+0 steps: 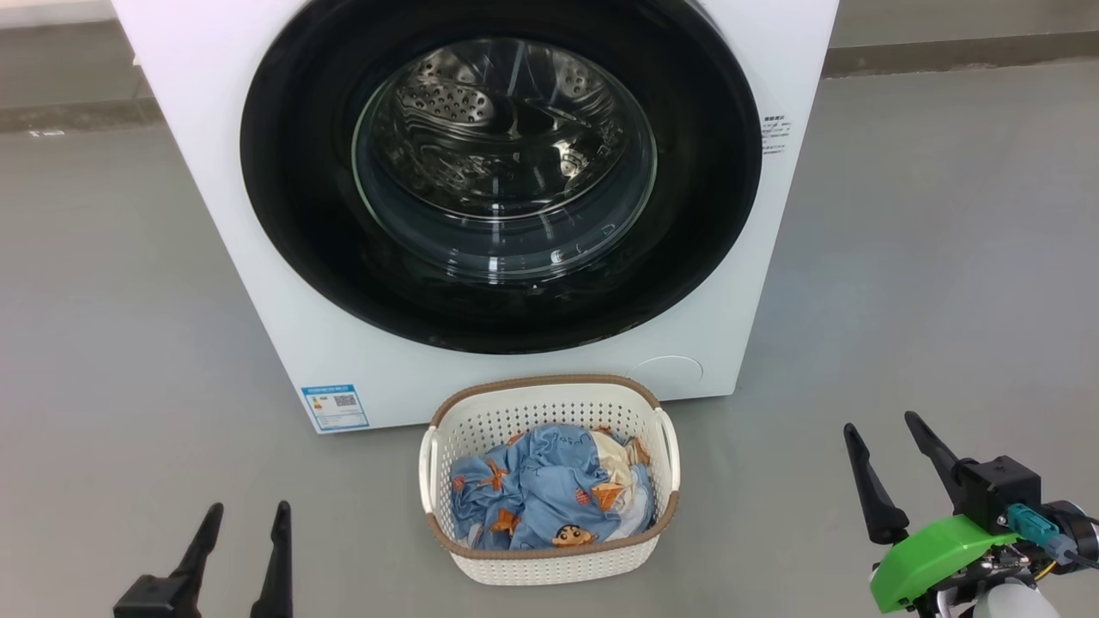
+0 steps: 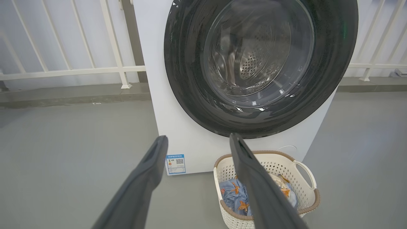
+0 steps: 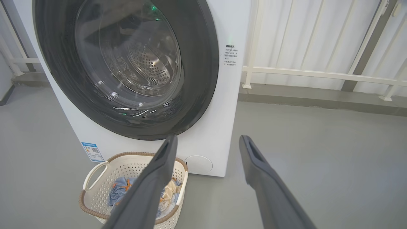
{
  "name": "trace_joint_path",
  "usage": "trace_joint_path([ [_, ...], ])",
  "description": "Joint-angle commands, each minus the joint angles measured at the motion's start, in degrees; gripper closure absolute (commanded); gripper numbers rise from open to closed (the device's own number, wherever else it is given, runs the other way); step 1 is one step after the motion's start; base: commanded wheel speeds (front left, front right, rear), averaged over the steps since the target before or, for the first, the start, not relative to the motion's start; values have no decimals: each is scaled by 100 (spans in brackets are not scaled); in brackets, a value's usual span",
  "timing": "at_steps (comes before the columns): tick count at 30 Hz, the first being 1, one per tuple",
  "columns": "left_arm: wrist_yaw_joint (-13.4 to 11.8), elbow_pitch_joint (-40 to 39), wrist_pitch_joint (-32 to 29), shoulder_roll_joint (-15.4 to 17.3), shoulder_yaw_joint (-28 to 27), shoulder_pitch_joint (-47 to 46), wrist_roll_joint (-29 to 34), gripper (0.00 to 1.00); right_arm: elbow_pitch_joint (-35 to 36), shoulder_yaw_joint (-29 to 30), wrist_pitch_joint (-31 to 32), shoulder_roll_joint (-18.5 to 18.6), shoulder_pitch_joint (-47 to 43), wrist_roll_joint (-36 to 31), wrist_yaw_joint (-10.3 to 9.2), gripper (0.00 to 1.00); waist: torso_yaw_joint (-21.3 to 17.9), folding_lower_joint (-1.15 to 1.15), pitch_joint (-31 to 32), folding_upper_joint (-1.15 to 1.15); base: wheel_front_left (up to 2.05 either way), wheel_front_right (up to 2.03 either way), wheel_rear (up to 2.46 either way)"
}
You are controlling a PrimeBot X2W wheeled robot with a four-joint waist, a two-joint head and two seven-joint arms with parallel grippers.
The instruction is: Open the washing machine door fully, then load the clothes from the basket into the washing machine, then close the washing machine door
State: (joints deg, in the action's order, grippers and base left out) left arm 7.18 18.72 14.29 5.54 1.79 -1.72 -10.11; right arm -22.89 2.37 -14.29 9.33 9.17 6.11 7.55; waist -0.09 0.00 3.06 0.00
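On the grey floor [image 1: 103, 300] straight ahead, the head view shows the washing machine [image 1: 258, 257] with the washing machine door [image 1: 292, 215] lying flush against its front, so the first step, opening it, is the one in hand and not yet begun. Just near of the machine, apart from its front, sits the basket [image 1: 549, 571], with the clothes [image 1: 541, 498] bundled inside it. The left claw [image 1: 248, 508] hangs at the near left and the right claw [image 1: 881, 422] at the near right, each spread wide with nothing between its fingers, well apart from door and basket. Along the left wrist view the spread fingers frame the machine's lower left corner and its blue label [image 2: 175, 163], with a white railing [image 2: 117, 68] far behind. Along the right wrist view the spread fingers frame the lower right corner, where a round cover [image 3: 198, 164] is set in the white panel. No handle or catch can be made out on the black rim, and I cannot tell which side carries the hinge. The next move, I judge, calls for one claw to reach an edge of that rim, hook it, and swing the door wide without knocking the basket below.
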Motion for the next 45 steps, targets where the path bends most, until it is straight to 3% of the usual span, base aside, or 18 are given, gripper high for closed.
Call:
trace_joint_path([
  [1, -64, -71, 71, 72, -239, -211, 56, 0, 103, -65, -71, 14, 211, -72, -6, 0, 5, 0, 2, 0, 0, 0, 0],
  [14, -115, 13, 71, -25, -456, -243, 74, 0, 16, 233, -71, -209, 178, -46, -6, 0, 24, 0, 5, 0, 0, 0, 0],
  [45, -14, -12, 71, -109, -632, -268, 107, 0, 93, 293, -71, -224, 144, 13, -6, 0, 56, 0, -9, 0, 0, 0, 0],
])
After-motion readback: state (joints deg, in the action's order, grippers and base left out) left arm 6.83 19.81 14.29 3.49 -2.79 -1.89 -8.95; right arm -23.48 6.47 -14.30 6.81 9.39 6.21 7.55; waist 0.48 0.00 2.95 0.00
